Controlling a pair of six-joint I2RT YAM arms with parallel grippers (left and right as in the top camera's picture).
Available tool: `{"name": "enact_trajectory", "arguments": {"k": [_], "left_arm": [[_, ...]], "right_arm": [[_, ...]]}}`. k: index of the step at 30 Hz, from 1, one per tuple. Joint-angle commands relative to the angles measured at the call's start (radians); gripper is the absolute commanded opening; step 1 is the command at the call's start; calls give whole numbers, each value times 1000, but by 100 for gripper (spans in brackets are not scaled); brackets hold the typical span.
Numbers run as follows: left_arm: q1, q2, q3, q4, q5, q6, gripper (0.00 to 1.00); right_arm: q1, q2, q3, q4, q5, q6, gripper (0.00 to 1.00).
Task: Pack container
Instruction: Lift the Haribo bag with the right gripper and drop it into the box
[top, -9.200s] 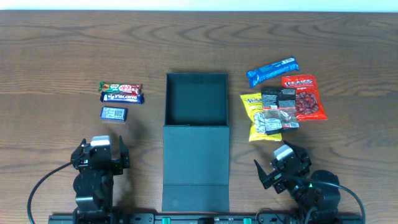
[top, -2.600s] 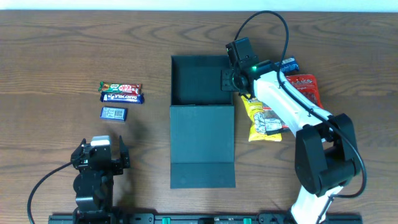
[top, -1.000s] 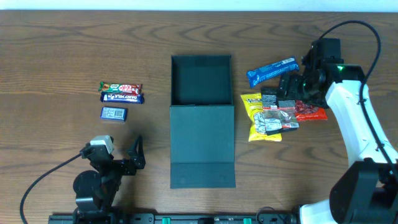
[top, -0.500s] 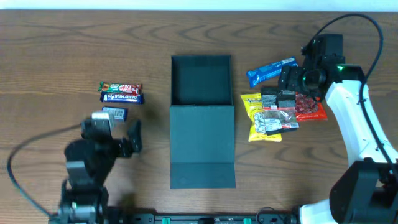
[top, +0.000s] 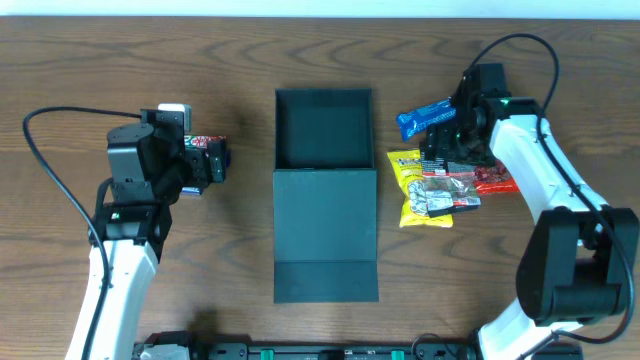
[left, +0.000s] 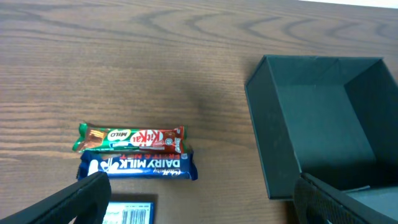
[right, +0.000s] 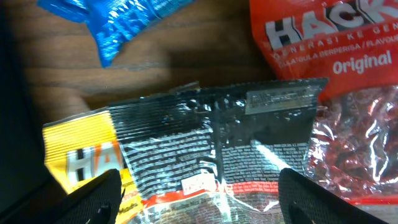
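The dark teal container (top: 322, 130) stands open and empty at the table's middle, with its flap lid (top: 326, 240) lying flat toward the front. It also shows in the left wrist view (left: 323, 118). My left gripper (top: 208, 163) is open above the snack bars: a KitKat bar (left: 130, 137), a Dairy Milk bar (left: 137, 167) and a small blue barcode packet (left: 127, 214). Its jaws (left: 205, 205) hold nothing. My right gripper (top: 448, 140) is open over a black packet (right: 217, 143), and its jaws (right: 208, 199) are empty.
Right of the container lie a blue wrapper (top: 437, 113), a red Hacks bag (top: 497, 178) and a yellow packet (top: 412, 200) under the black one. The same three show in the right wrist view: blue wrapper (right: 124, 18), red bag (right: 329, 62), yellow packet (right: 81, 155).
My left arm has risen from the front edge and moved back over the snack bars. My right gripper has shifted left, onto the black packet. The container has moved back a little.
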Motion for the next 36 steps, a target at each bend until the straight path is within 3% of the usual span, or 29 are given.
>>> {"name": "enact_trajectory", "arguments": {"k": [1, 8, 15, 20, 27, 29, 36], "left_arm": [[6, 31, 18, 18, 16, 18, 95], [6, 72, 18, 58, 16, 18, 95], [6, 73, 18, 76, 16, 10, 95], [6, 73, 18, 79, 17, -15, 95], [6, 73, 18, 79, 19, -16, 95], [6, 73, 18, 79, 19, -16, 95], [6, 73, 18, 79, 20, -35, 95]], "right_arm": [[37, 10, 0, 11, 64, 35, 80], [106, 46, 0, 60, 91, 70, 79], [106, 128, 0, 74, 136, 150, 70], [103, 156, 0, 81, 181, 193, 44], [101, 156, 0, 85, 181, 193, 22], [101, 156, 0, 85, 181, 193, 4], [102, 140, 35, 38, 180, 193, 1]]}}
